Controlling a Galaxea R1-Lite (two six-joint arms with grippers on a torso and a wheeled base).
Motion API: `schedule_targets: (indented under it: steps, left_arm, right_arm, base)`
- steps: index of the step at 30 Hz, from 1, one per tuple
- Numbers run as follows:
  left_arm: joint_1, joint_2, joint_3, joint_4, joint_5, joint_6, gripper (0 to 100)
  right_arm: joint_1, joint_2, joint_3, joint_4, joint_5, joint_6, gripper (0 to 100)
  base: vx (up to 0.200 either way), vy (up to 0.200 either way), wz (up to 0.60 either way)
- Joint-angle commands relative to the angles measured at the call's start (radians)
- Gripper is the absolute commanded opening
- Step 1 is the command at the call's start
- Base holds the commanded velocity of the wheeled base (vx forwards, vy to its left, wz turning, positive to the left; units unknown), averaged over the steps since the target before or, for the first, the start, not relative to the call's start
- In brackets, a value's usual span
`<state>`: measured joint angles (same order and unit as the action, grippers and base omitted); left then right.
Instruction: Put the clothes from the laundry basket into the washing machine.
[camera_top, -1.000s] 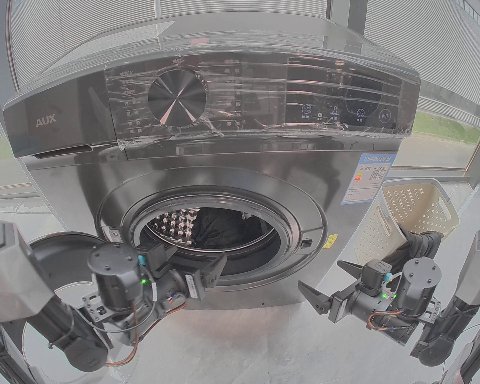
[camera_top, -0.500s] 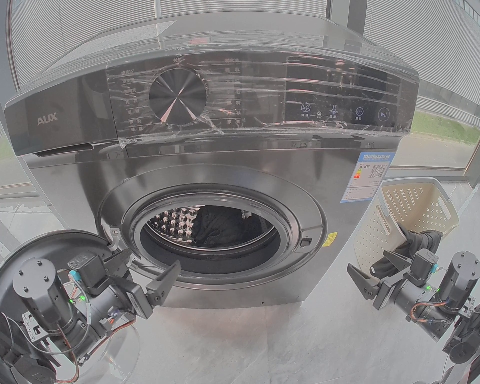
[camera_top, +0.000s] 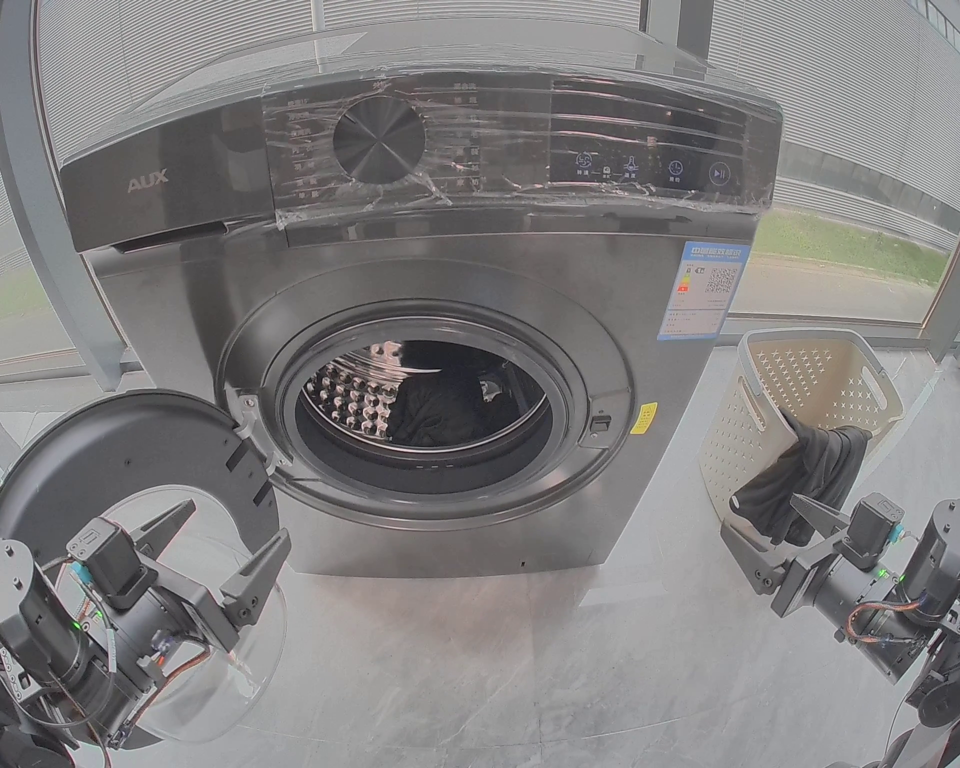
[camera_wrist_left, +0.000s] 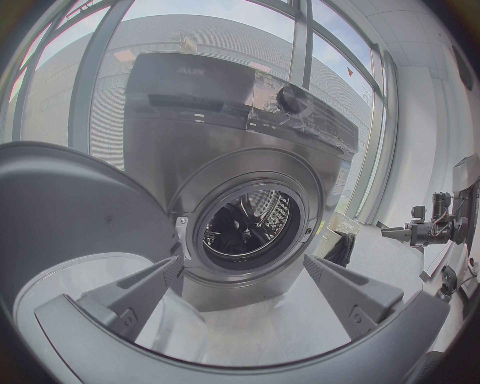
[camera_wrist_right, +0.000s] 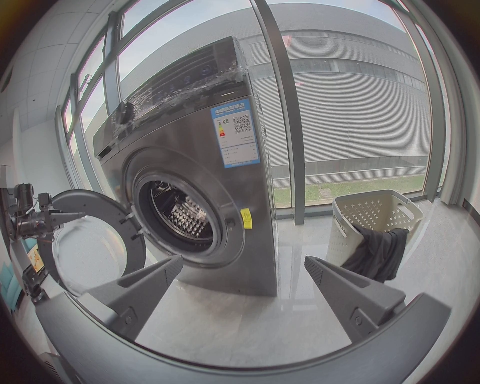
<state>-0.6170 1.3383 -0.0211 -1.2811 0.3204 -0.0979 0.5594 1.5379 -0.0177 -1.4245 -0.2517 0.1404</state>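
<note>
We see the washer (camera_top: 450, 250), door (camera_top: 130, 450) swung open, dark clothes (camera_top: 440, 405) in its drum. Beside it stands the basket (camera_top: 730, 450), a dark garment (camera_top: 810, 470) draped over its rim. Left jaws gape by the door, right jaws near the basket.

The pale, marbled floor (camera_top: 600, 660) carries the grey washing machine (camera_top: 420, 270), standing square on it. Just beside the machine, on the robot's right, sits a cream laundry basket (camera_top: 735, 440). A dark garment (camera_top: 810, 475) droops over the basket's rim, perhaps brushing the floor.
</note>
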Motion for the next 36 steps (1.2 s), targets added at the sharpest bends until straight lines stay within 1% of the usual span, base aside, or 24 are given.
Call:
schedule_targets:
  steps: [1, 5, 7, 8, 9, 11, 12, 13, 14, 15, 16, 18, 19, 20, 21, 22, 23, 24, 28, 29, 30, 31, 34, 36]
  left_arm:
    - [0.011, -0.125, 0.02, 0.06, 0.005, 0.023, 100]
    - [0.014, -0.203, 0.021, 0.128, 0.008, 0.026, 100]
    - [0.025, -0.278, 0.021, 0.201, 0.02, 0.027, 100]
    - [0.025, -0.278, 0.021, 0.201, 0.02, 0.027, 100]
    - [0.028, -0.355, 0.021, 0.279, 0.031, 0.032, 100]
    - [0.03, -0.447, 0.02, 0.368, 0.043, 0.046, 100]
    - [0.04, -0.499, 0.018, 0.41, 0.046, 0.056, 100]
    - [0.057, -0.536, 0.018, 0.437, 0.046, 0.064, 100]
    - [0.057, -0.536, 0.018, 0.437, 0.046, 0.064, 100]
    - [0.114, -0.611, 0.02, 0.491, 0.045, 0.078, 100]
    - [0.14, -0.65, 0.021, 0.519, 0.04, 0.079, 100]
    - [0.177, -0.731, 0.021, 0.582, 0.039, 0.087, 100]
    - [0.177, -0.731, 0.021, 0.582, 0.039, 0.087, 100]
    - [0.22, -0.795, 0.021, 0.651, 0.039, 0.09, 100]
    - [0.232, -0.808, 0.021, 0.671, 0.039, 0.087, 100]
    - [0.266, -0.855, 0.021, 0.733, 0.037, 0.078, 100]
    - [0.273, -0.877, 0.021, 0.756, 0.037, 0.076, 100]
    - [0.286, -0.924, 0.021, 0.807, 0.035, 0.073, 100]
    - [0.336, -1.032, 0.021, 0.96, 0.019, 0.037, 100]
    - [0.346, -1.062, 0.021, 0.999, 0.014, 0.03, 100]
    - [0.347, -1.067, 0.021, 1.005, 0.014, 0.03, 100]
    - [0.369, -1.107, 0.021, 1.063, 0.003, 0.029, 100]
    - [0.407, -1.136, 0.021, 1.106, -0.014, 0.033, 100]
    - [0.457, -1.196, 0.021, 1.141, -0.021, 0.046, 100]
  right_arm:
    - [-0.012, -0.12, 0.018, 0.09, 0.003, -0.001, 100]
    - [-0.022, -0.232, 0.018, 0.19, 0.006, -0.002, 100]
    - [-0.022, -0.32, 0.018, 0.283, 0.0, -0.001, 100]
    - [-0.022, -0.32, 0.018, 0.283, 0.0, -0.001, 100]
    - [-0.022, -0.4, 0.018, 0.374, -0.003, 0.004, 100]
    - [-0.027, -0.493, 0.018, 0.464, -0.006, 0.008, 100]
    - [-0.039, -0.542, 0.018, 0.513, -0.02, 0.015, 100]
    - [-0.059, -0.585, 0.018, 0.556, -0.037, 0.016, 100]
    - [-0.059, -0.585, 0.018, 0.556, -0.037, 0.016, 100]
    - [-0.125, -0.68, 0.018, 0.644, -0.058, 0.015, 100]
    - [-0.151, -0.737, 0.018, 0.682, -0.057, 0.005, 100]
    - [-0.187, -0.841, 0.018, 0.769, -0.054, -0.012, 100]
    - [-0.187, -0.841, 0.018, 0.769, -0.054, -0.012, 100]
    - [-0.219, -0.933, 0.018, 0.861, -0.052, -0.035, 100]
    - [-0.228, -0.955, 0.018, 0.881, -0.05, -0.038, 100]
    - [-0.253, -1.029, 0.018, 0.949, -0.038, -0.039, 100]
    - [-0.26, -1.056, 0.018, 0.97, -0.031, -0.041, 100]
    - [-0.277, -1.125, 0.018, 1.018, -0.008, -0.048, 100]
    - [-0.38, -1.314, 0.018, 1.202, 0.06, -0.055, 100]
    - [-0.414, -1.375, 0.018, 1.262, 0.078, -0.061, 100]
    - [-0.418, -1.386, 0.018, 1.271, 0.083, -0.062, 100]
    - [-0.457, -1.47, 0.018, 1.362, 0.12, -0.076, 100]
    - [-0.461, -1.452, 0.018, 1.36, 0.112, -0.073, 100]
    - [-0.47, -1.447, 0.018, 1.354, 0.084, -0.085, 100]
  base:
    - [-0.2, 0.0, 0.0]
    - [-0.2, 0.0, 0.0]
    - [-0.1, 0.0, 0.0]
    - [0.0, 0.0, 0.0]
    - [0.0, 0.0, 0.0]
    - [0.0, 0.0, 0.0]
    - [0.0, 0.0, 0.0]
    - [0.0, 0.0, 0.0]
    - [0.0, 0.0, 0.0]
    - [0.0, 0.0, 0.0]
    - [0.0, 0.0, 0.0]
    - [0.0, 0.0, 0.0]
    - [0.0, 0.0, 0.0]
    - [0.0, 0.0, 0.0]
    - [0.0, 0.0, 0.0]
    - [0.0, 0.0, 0.0]
    - [0.0, 0.0, 0.0]
    - [0.0, 0.0, 0.0]
    - [0.0, 0.0, 0.0]
    - [0.0, 0.0, 0.0]
    - [0.0, 0.0, 0.0]
    - [0.0, 0.0, 0.0]
    - [0.0, 0.0, 0.0]
    - [0.0, 0.0, 0.0]
